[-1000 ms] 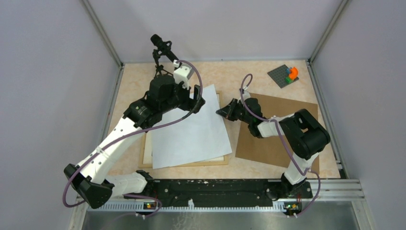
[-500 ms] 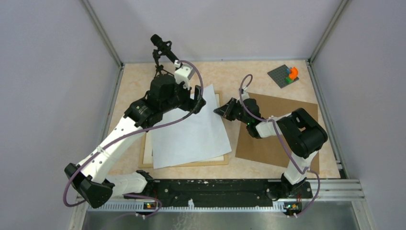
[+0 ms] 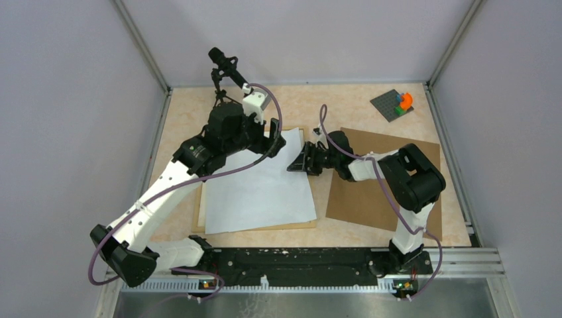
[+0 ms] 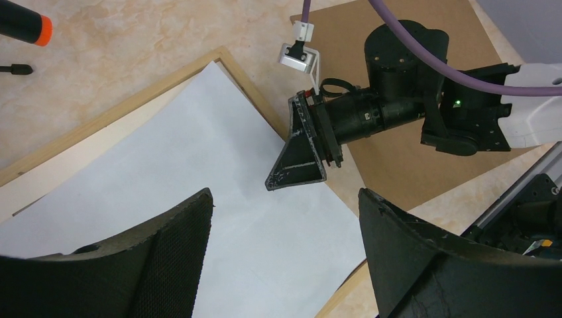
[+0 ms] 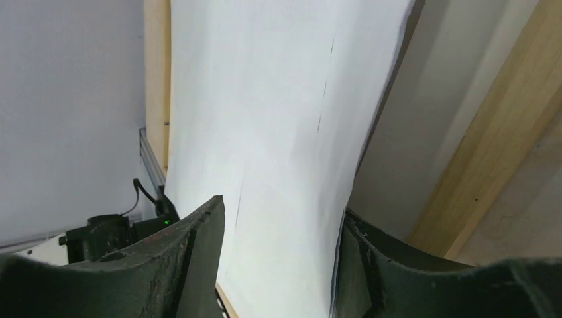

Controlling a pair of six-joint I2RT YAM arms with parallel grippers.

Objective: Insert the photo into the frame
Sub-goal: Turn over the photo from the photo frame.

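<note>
The photo lies blank white side up over the frame, a little askew; its printed side is hidden. My left gripper hovers open above the sheet's far corner, and in the left wrist view its fingers straddle bare paper without touching it. My right gripper sits at the sheet's right edge. In the right wrist view its jaws stand apart, with the paper's edge between them, close against the right-hand finger. Light wooden rails show beside the sheet.
A brown backing board lies flat to the right of the frame, under the right arm. A grey plate with small coloured bricks sits at the back right. A black telescope with an orange collar stands on a tripod at the back left.
The right gripper moved left to the sheet's edge and went from shut to open. The sheet shifted and turned a little leftwards on the frame. The left arm stayed put.
</note>
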